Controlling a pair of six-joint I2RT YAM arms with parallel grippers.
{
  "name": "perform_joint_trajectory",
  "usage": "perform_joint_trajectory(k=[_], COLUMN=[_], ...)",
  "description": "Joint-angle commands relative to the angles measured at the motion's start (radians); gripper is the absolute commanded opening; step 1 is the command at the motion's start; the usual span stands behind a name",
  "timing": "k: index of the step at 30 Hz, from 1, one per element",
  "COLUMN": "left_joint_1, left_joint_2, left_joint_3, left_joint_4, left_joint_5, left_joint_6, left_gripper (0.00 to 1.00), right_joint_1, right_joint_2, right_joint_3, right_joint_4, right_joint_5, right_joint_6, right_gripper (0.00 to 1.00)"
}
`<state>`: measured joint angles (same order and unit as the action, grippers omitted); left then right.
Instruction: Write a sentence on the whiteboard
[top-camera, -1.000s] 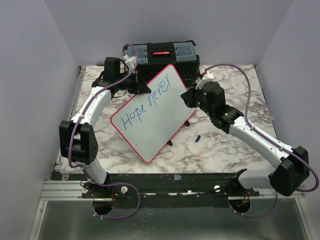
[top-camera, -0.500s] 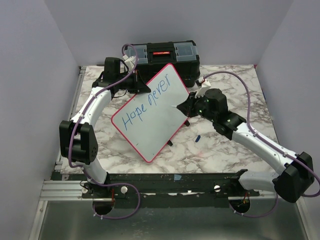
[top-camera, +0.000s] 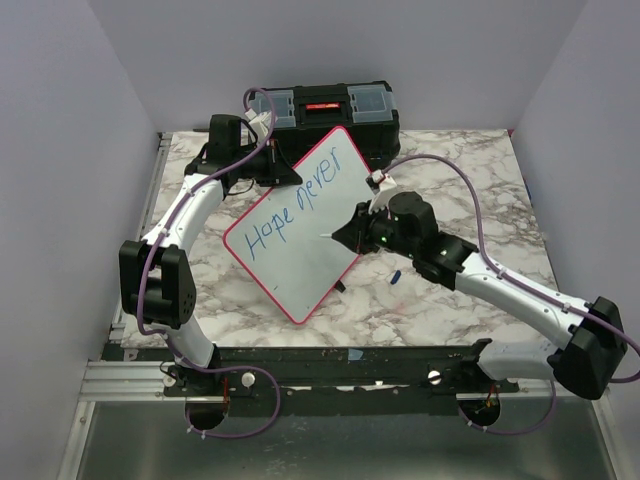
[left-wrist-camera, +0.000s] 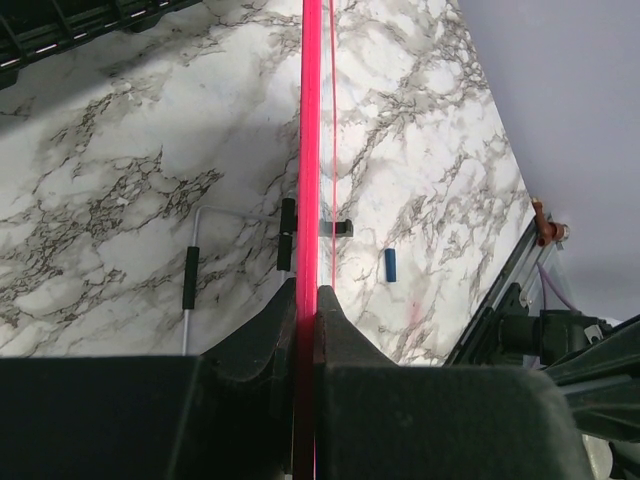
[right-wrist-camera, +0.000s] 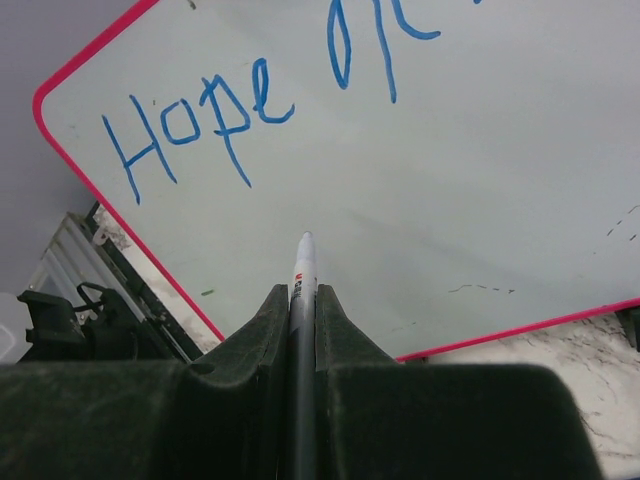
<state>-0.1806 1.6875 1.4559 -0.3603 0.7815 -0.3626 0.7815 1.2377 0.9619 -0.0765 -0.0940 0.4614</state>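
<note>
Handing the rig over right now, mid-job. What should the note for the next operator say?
Left gripper: shut on the edge of the white rectangular whiteboard with a red-pink frame, which stands tilted.
Right gripper: shut on a white-barrelled marker, tip at the blank area below the writing; contact unclear.
Small blue cap lies on the marble table, right of the board.
Done: "Hope never" in blue.
Left: the rest of the sentence.
</note>
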Motion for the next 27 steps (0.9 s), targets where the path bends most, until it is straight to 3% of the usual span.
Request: perform_joint_trajectory(k=[1,12,27], left_joint_1=[0.004,0.004,0.004], left_joint_2=[0.006,-0.013,-0.011], left_joint_3=[0.004,-0.024,-0.045], left_joint_4=[0.065,0.082,0.090], left_joint_5=[-0.027,-0.025,-0.021], left_joint_6=[0.032,0.028,0.039], left_gripper=[0.00,0.00,0.00], right_joint_1=[0.027,0.083,0.253], right_joint_2=[0.016,-0.012,0.054], right_joint_3=[-0.016,-0.047,-0.043], right_joint_4=[0.017,0.019,0.105], right_joint_5=[0.028,0.056,0.167], right_joint_6=[0.012,-0.025,-0.112], right_gripper=[0.01,0.01,0.01])
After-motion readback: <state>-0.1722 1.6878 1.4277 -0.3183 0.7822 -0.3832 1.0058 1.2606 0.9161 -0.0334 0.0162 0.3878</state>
